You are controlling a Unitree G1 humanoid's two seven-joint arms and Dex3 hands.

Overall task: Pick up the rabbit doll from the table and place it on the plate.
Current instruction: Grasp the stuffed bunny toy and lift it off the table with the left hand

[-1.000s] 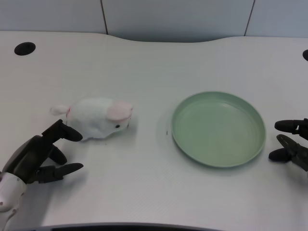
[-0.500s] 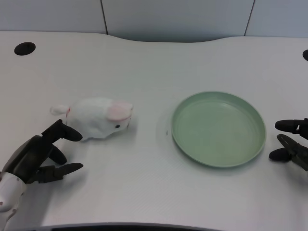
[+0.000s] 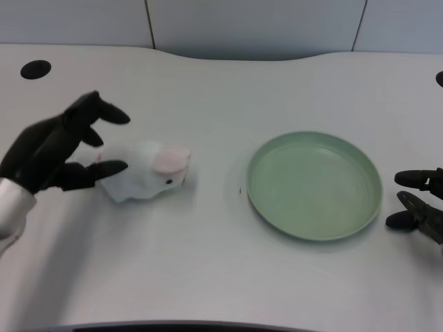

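A white rabbit doll with a pink ear lies on the white table, left of centre, its head toward the plate. My left hand hovers just left of and above the doll's rear, fingers spread, covering its tail end; it holds nothing. One fingertip reaches close to the doll's back. An empty green plate sits on the table to the right of the doll.
My right hand waits at the right edge, beside the plate. A dark round hole marks the table's far left corner, another the far right. A grey wall runs behind the table's curved back edge.
My left hand has risen from the table's front left and moved forward to the doll's rear, now hiding its tail. The doll and plate have not moved.
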